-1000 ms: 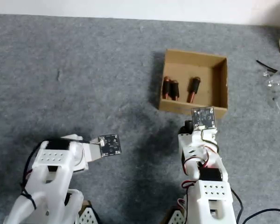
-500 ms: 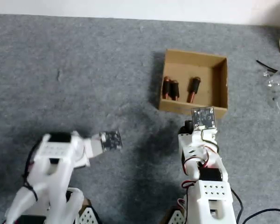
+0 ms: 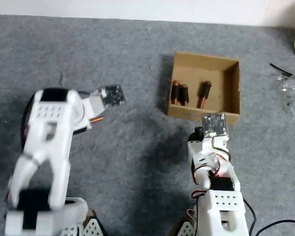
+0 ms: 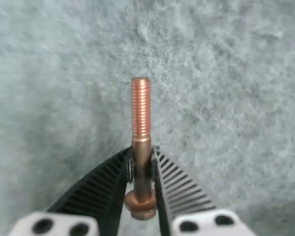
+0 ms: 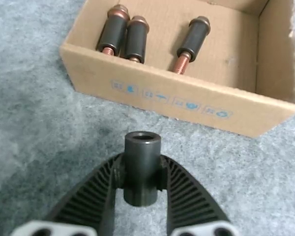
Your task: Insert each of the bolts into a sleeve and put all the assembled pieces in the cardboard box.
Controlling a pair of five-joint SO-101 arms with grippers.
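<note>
The cardboard box [image 3: 221, 96] holds three assembled pieces [image 5: 136, 38], each a copper bolt in a black sleeve. Two lie touching each other at the box's end nearer the left arm. The third lies apart from them, near the box's middle.

Just outside the box's front wall, the right tool [image 5: 141, 173] is clamped on a loose black sleeve [image 5: 142, 147], with its open bore facing the box. Well apart from the box, over the grey table [image 3: 137, 54], the left tool [image 4: 141, 158] grips a bare copper bolt [image 4: 140, 113] low on the shank, with the threaded end pointing away from the tool.

Since a second ago the left arm has swung forward across the table, about level with the box's front wall. The right arm and the box's contents have stayed as they were.

A row of small blue marks [image 5: 169, 98] is printed on the box's front wall, too small to read.
</note>
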